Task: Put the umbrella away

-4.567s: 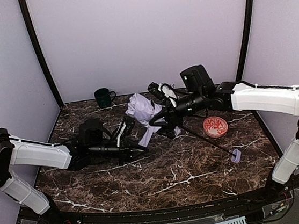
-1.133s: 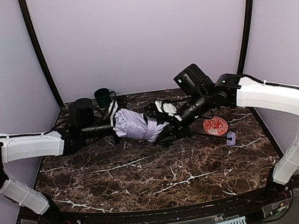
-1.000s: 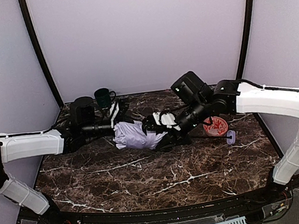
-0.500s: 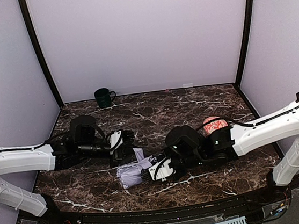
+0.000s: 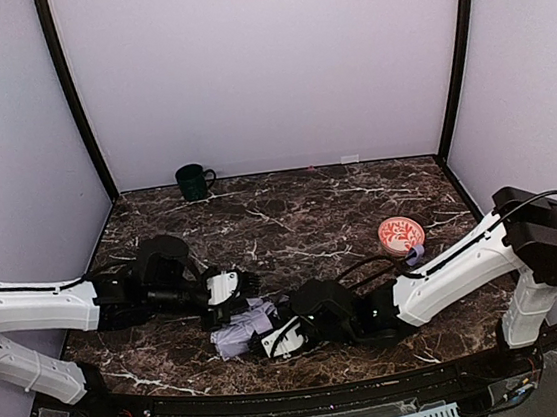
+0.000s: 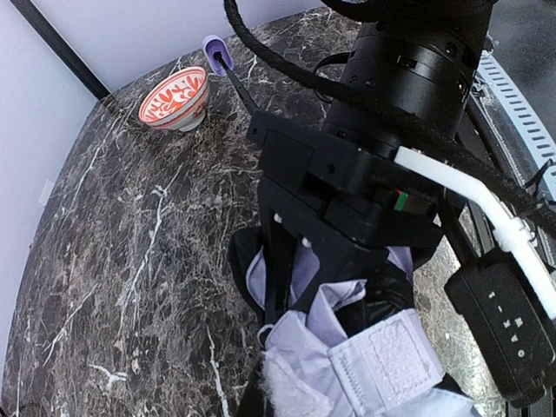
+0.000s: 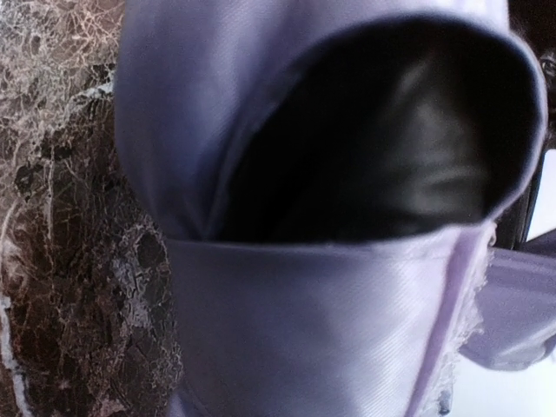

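The umbrella (image 5: 240, 329) lies bunched near the desk's (image 5: 300, 216) near edge, left of its middle, a crumpled lavender-white bundle with black lining showing in the folds. The left pincer (image 5: 230, 293) reaches in from the left edge and is clenched on a fold of the cloth at the bundle's far side. In the left wrist view the fabric and a white hook-and-loop strap (image 6: 382, 356) crowd right up over its tips. The right pincer (image 5: 273, 338) comes in low from the right and grasps the bundle at its near right side, its dark jaws sunk into the cloth. The right wrist view is filled by lavender fabric curling around a black hollow (little else can be made out there).

The thin black shaft (image 6: 239, 82) runs from the bundle toward the right edge, ending in the small lavender handle (image 5: 414, 251) just beside a red-patterned bowl (image 5: 400, 234). A dark green mug (image 5: 192, 181) stands upright at the far left corner, well apart from everything else.
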`<state>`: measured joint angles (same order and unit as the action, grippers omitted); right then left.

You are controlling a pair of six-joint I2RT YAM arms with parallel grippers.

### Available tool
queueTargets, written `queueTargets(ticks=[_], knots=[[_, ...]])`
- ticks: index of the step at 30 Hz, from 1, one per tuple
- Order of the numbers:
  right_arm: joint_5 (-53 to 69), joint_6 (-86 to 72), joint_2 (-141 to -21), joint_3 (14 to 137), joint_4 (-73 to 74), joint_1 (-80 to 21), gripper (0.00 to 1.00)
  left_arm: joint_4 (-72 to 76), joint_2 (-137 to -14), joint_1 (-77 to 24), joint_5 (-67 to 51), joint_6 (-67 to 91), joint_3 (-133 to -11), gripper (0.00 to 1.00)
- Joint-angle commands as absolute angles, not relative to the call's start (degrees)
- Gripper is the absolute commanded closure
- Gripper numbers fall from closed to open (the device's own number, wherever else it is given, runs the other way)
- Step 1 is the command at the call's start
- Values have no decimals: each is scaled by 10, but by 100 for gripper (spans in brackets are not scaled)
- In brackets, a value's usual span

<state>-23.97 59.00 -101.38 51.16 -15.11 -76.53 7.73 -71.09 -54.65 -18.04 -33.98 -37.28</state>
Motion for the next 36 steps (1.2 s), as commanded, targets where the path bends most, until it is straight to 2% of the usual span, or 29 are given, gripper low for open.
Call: queueTargets(ticks=[1,10,15,23,27,31,36], knots=[[-321,613,-1054,470,-149,-760,100,188,-627,-567,-233,-324,-370,100],[-349,676,-1040,447,-231,-765,100,176,-585,-567,-202,-316,-361,100],[-313,669,-1032,457,-206,-766,100,174,-591,-570,-232,-302,-360,100],[-326,670,-1056,483,-198,-763,100,153,-606,-573,-255,-305,-388,100],[-285,633,-1057,512,-158,-741,100,141,-629,-573,-314,-299,-405,100],[-252,619,-1075,549,-138,-706,100,142,-654,-572,-315,-322,-406,100],[-245,625,-1118,566,-163,-680,100,39,-693,-569,-338,-394,-448,100]])
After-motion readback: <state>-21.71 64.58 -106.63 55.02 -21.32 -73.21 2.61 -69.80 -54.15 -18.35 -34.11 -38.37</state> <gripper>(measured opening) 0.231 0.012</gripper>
